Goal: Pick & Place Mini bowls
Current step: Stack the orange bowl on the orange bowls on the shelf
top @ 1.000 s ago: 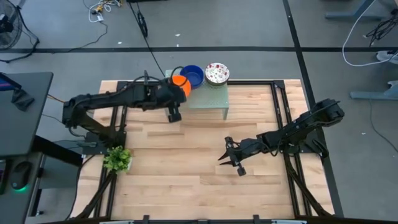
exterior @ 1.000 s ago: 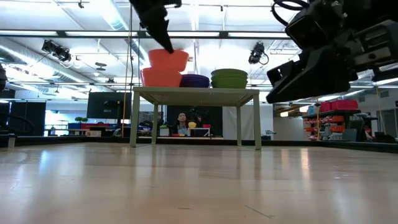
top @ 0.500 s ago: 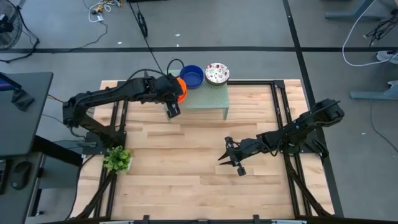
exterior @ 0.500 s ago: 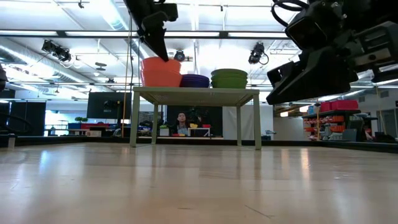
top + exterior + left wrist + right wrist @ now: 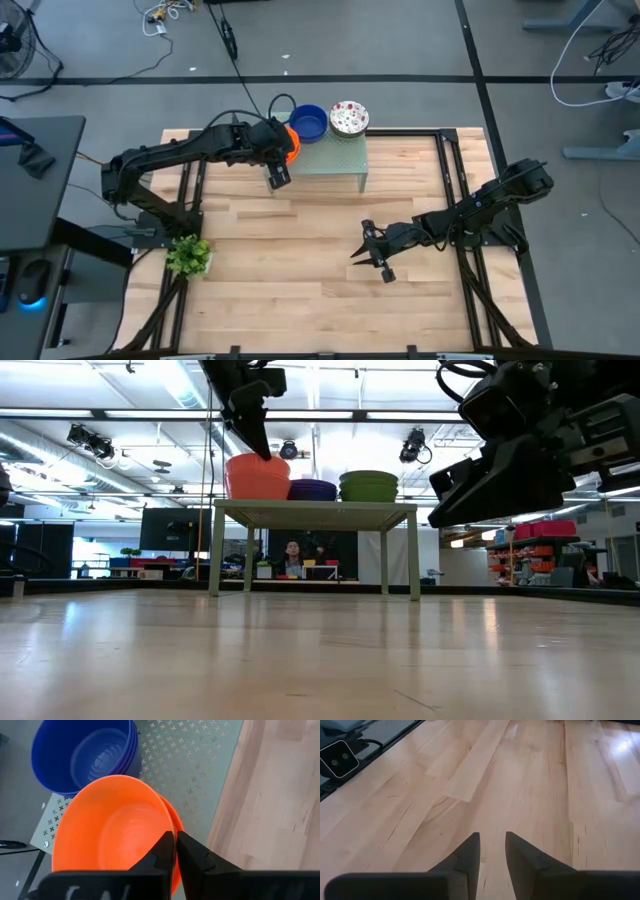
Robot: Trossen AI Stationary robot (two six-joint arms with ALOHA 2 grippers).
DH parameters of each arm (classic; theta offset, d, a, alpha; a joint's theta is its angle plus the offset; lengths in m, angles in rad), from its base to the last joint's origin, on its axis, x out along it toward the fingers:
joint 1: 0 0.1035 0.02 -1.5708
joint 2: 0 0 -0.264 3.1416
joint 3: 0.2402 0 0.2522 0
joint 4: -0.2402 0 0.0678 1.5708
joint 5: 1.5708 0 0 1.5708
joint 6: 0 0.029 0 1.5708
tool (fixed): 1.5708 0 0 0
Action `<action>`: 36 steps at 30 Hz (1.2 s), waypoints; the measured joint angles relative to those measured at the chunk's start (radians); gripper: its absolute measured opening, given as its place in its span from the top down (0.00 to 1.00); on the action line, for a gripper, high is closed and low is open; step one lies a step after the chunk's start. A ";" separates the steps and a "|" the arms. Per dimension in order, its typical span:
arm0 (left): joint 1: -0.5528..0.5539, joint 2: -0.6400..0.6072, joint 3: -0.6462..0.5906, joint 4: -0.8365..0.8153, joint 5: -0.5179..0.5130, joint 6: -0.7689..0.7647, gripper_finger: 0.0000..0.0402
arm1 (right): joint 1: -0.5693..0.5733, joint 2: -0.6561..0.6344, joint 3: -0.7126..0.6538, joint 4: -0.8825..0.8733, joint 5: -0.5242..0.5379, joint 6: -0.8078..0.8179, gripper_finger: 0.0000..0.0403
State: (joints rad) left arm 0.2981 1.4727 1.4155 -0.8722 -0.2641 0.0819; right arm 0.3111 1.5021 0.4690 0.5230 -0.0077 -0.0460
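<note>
orange bowl sits on the mint perforated stand at its left edge, touching the blue bowl; left gripper pinches its rim. speckled bowl stands beside. right gripper hovers over bare wood, jaws apart.

The orange bowl now sits nested in the one beneath it on the mint-green stand, no longer raised and tilted. The left gripper has come in over it, fingers parting slightly at its rim.

orange bowl, blue bowl, speckled bowl, upright
</note>
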 joint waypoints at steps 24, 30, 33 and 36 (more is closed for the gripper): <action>-0.018 -0.031 0.000 0.016 0.039 -0.041 0.68 | 0.000 0.000 0.000 -0.002 0.000 0.000 0.77; -0.020 -0.005 0.001 0.010 0.090 -0.044 0.93 | 0.000 0.000 0.000 -0.002 0.000 0.001 0.77; -0.019 0.013 0.001 0.013 0.088 -0.037 0.98 | 0.000 0.000 0.000 -0.003 0.000 0.002 0.77; -0.020 0.025 0.001 0.015 0.086 -0.035 0.96 | 0.000 0.000 0.000 -0.003 0.000 0.002 0.77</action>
State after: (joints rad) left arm 0.2784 1.4973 1.4162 -0.8568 -0.1780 0.0469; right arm 0.3111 1.5021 0.4690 0.5205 -0.0078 -0.0437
